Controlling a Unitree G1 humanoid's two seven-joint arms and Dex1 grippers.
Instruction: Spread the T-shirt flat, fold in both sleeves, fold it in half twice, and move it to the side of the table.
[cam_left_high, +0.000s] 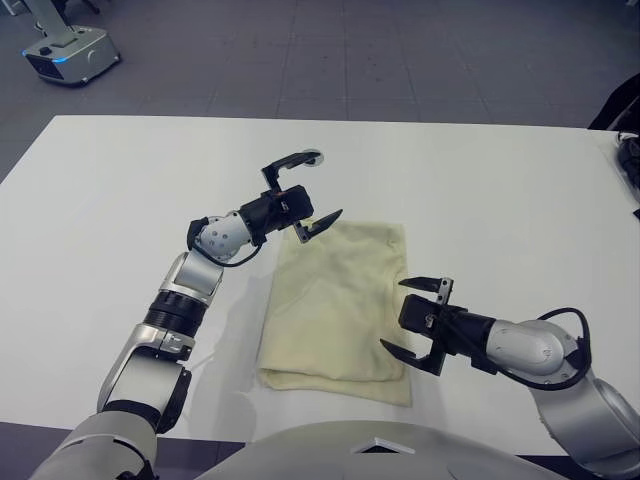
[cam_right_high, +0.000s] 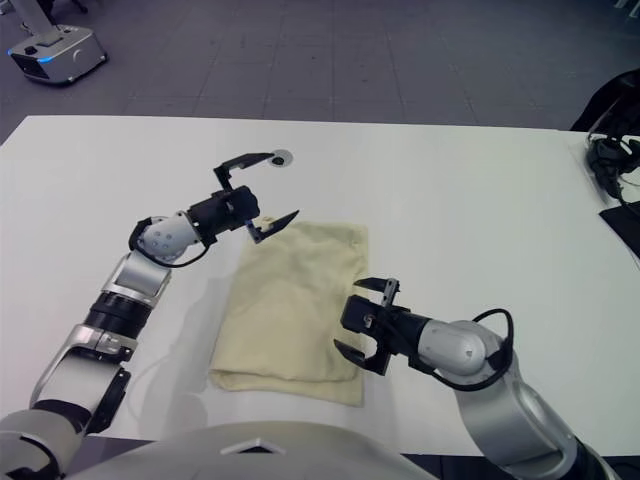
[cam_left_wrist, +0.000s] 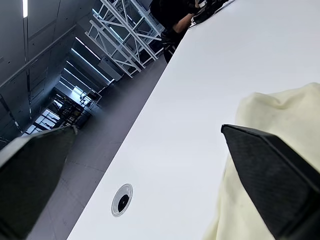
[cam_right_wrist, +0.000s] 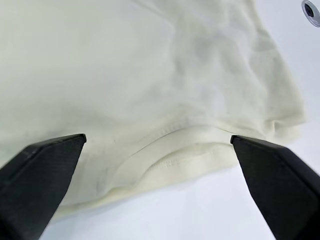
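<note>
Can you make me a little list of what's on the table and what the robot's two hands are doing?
T-shirt: pale yellow, folded into a long rectangle, lying flat
left gripper: open, at the shirt's far left corner
right gripper: open, by the shirt's right edge, holding nothing
table: white, with a small round port beyond the shirt

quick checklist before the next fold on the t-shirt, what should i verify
1. Left end effector open: ok.
2. Right end effector open: ok.
3. T-shirt lies as a narrow rectangle, no sleeve sticking out: ok.
4. Left end effector at the shirt's far left corner: ok.
5. Right end effector at the shirt's right edge, toward its near end: ok.
6. Either end effector touching the cloth: cannot tell.
</note>
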